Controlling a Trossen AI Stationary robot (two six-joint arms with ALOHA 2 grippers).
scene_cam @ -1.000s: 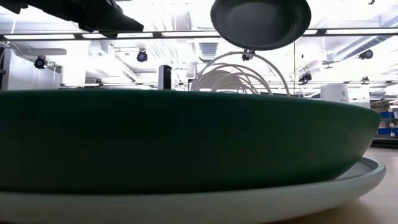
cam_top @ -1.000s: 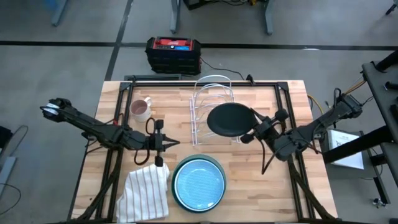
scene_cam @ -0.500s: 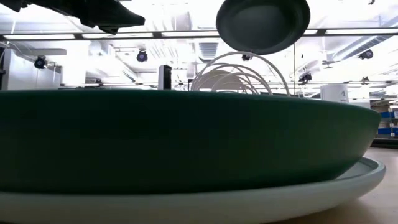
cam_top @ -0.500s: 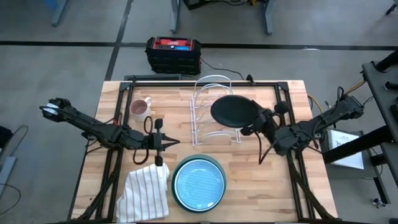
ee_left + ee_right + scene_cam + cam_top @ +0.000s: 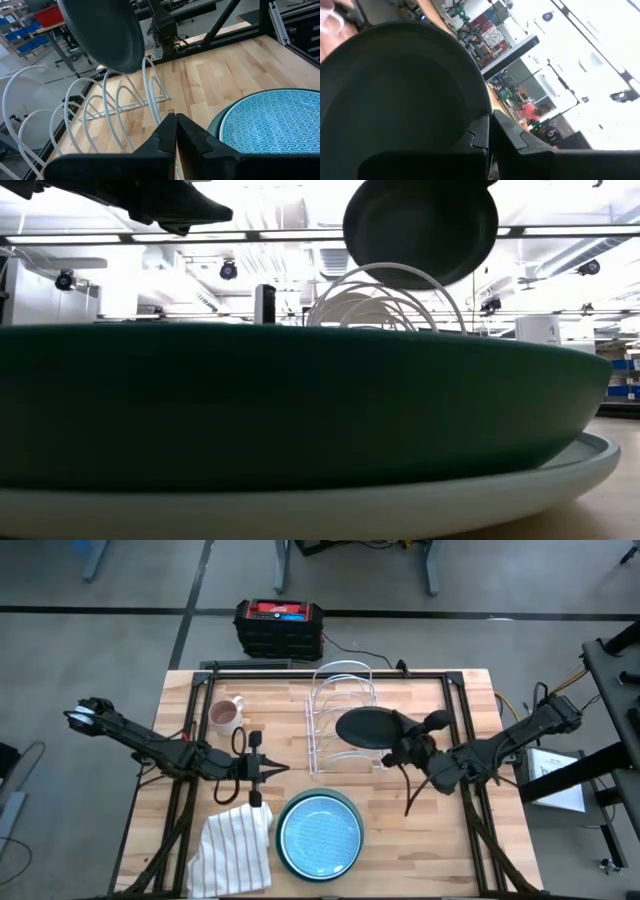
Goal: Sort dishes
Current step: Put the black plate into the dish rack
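The right gripper [image 5: 403, 752] pinches the dark plate [image 5: 365, 728] tight above the white rack [image 5: 338, 705] — next, I think, it must tip the plate upright into a slot — while the left gripper [image 5: 262, 770] waits closed near the cloth [image 5: 232, 850].

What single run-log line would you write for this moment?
step: racking dark plate | right gripper: shut on dark plate, over wire rack | left gripper: shut, idle near cloth | stacked plates: on table

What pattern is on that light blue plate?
Wavy scale-like lines across the pale blue plate; the left wrist view shows it best.
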